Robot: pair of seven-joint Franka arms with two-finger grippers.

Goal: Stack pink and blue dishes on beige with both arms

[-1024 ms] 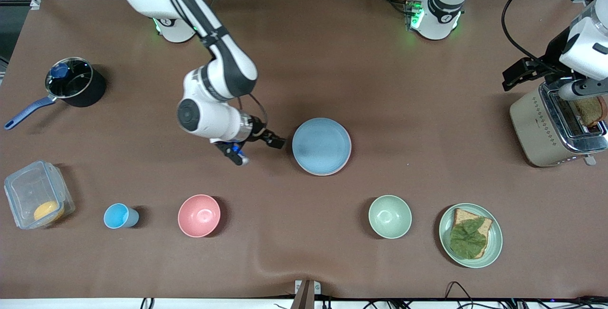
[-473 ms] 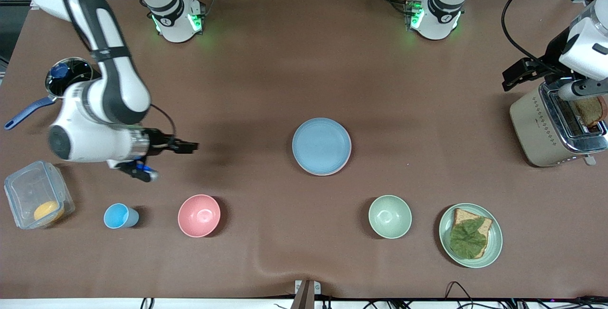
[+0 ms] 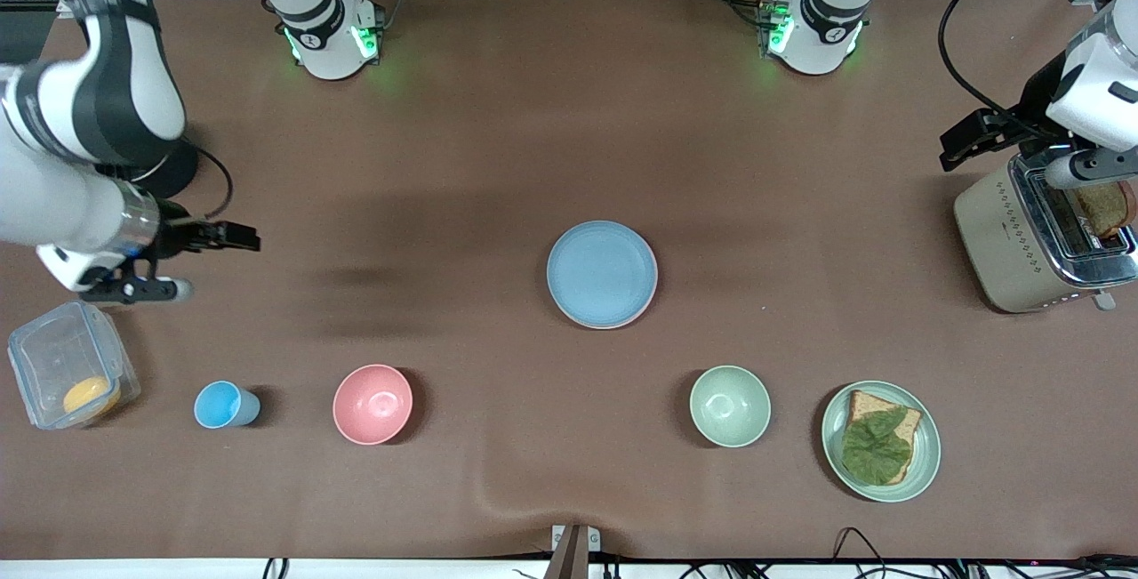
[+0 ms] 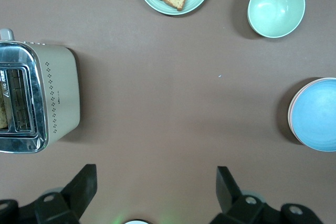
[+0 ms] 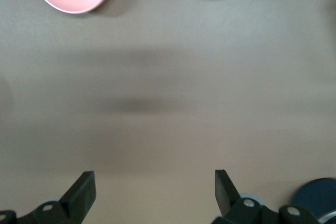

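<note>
You are looking down on a brown table [image 3: 498, 116] from the front camera. At its centre sits the stack: the blue plate [image 3: 602, 274] on top, a thin pink rim [image 3: 655, 287] showing under its edge toward four o'clock. The left wrist view also shows a pale rim beneath the blue plate [image 4: 315, 115]. The beige plate itself cannot be made out, so you cannot confirm it from here, though it is likely at the bottom. Judged from how the plates lie, the stacking looks finished, with nothing left but to park the arms.

The right gripper [image 3: 218, 263] is at the nine o'clock edge, over bare table just above a clear lidded box [image 3: 71, 364]. Its fingers are spread wide and hold nothing; the right wrist view shows the same gap [image 5: 152, 187] with only table under it.

The left gripper [image 4: 155, 184] is also wide apart and empty in its own wrist view. The left arm waits at the three o'clock edge, above a toaster [image 3: 1040, 237].

Other things on the table:
- a small blue cup [image 3: 224, 405] at eight o'clock
- a pink bowl [image 3: 373, 404] at seven o'clock
- a green bowl [image 3: 730, 406] at five o'clock
- beside it, a green plate [image 3: 925, 459] carrying bread with a leaf
</note>
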